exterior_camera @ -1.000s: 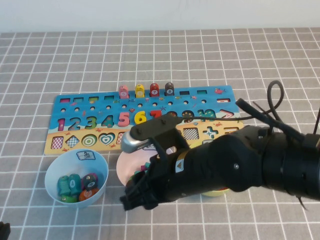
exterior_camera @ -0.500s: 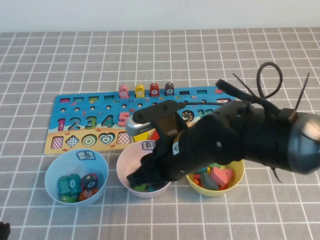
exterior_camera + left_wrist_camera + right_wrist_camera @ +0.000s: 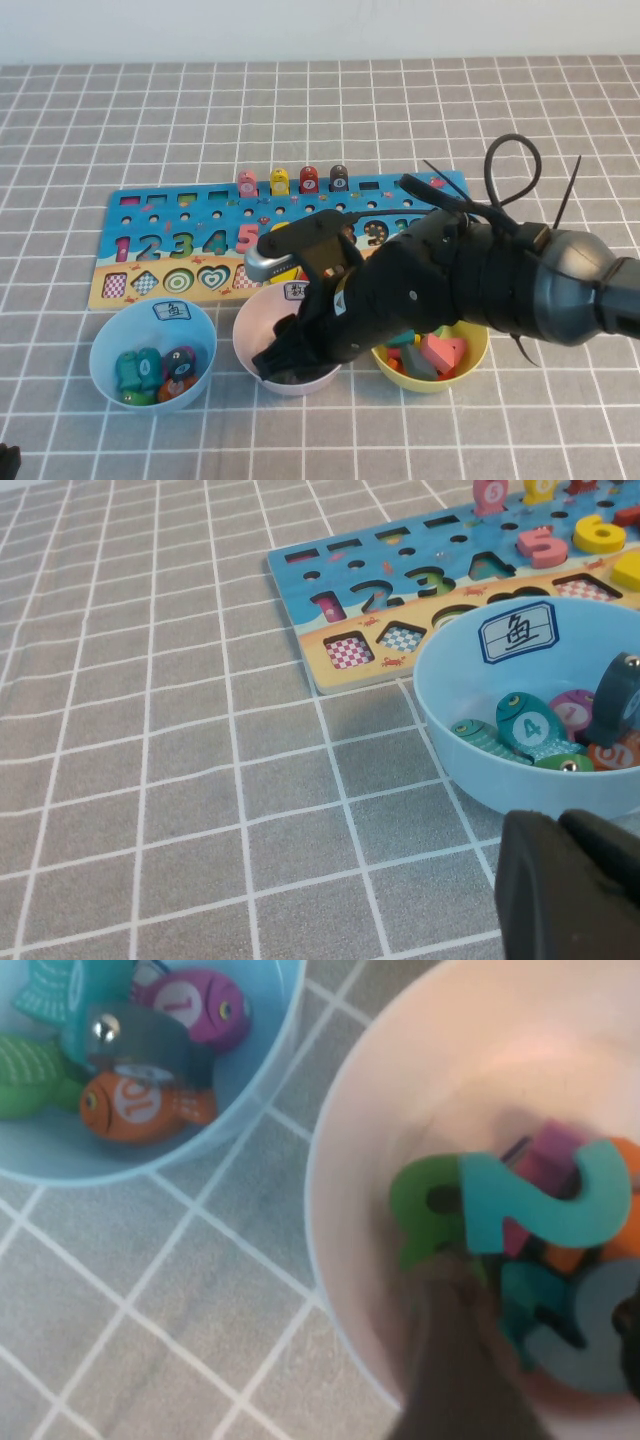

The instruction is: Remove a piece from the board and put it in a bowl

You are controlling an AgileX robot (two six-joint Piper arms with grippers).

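The right arm reaches across the desk (image 3: 120, 100) from the right, and its right gripper (image 3: 275, 362) is lowered into the pale pink bowl (image 3: 250, 335), which sits just in front of the blue board (image 3: 150, 215) between the light blue bowl (image 3: 105, 345) and the yellow bowl (image 3: 475, 350). Its jaws are apart. In the right wrist view the pink bowl holds a heap of number pieces (image 3: 530, 1210), among them a teal 2 and a green piece; the brown 8 cannot be picked out there, nor on the board, where the arm hides the slots past the 5. The light blue bowl holds painted fish (image 3: 140, 1100). The left gripper (image 3: 570, 890) hangs low over the desk just beside the light blue bowl, its jaws pressed together.
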